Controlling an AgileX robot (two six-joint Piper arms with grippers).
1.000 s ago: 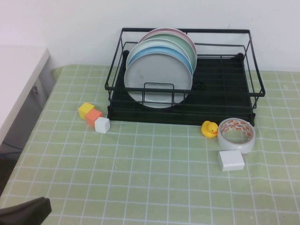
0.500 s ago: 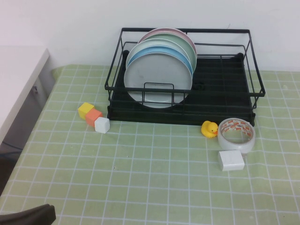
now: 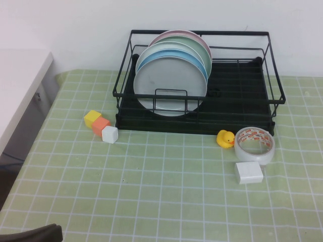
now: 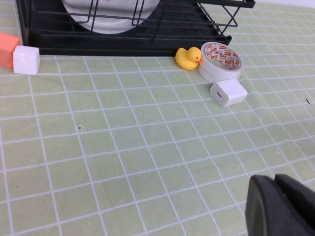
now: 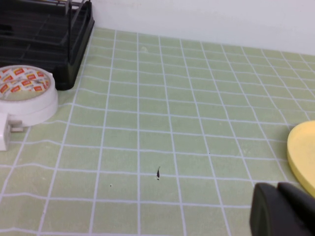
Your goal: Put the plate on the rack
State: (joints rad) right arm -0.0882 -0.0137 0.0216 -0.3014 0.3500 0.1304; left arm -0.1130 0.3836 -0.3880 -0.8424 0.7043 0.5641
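The light grey plate (image 3: 169, 85) stands upright in the front slot of the black wire rack (image 3: 242, 96), ahead of a light blue plate (image 3: 171, 56), a pale green plate (image 3: 199, 48) and a pink one. Its lower edge also shows in the left wrist view (image 4: 110, 14) behind the rack's wires (image 4: 123, 42). My left gripper (image 4: 274, 179) is shut and empty, high over the mat far in front of the rack; only a dark part of the arm (image 3: 30, 234) shows at the high view's bottom left. My right gripper (image 5: 277, 187) is shut and empty over the mat, right of the rack.
Yellow, orange and white cubes (image 3: 102, 126) lie left of the rack's front. A rubber duck (image 3: 225, 138), a tape roll (image 3: 255, 144) and a white charger (image 3: 249, 173) lie at front right. A yellow disc (image 5: 302, 155) lies beside the right gripper. A white counter (image 3: 20, 85) borders the left.
The dark left arm at the high view's bottom left corner has sunk lower and slid slightly right. Nothing else has moved.
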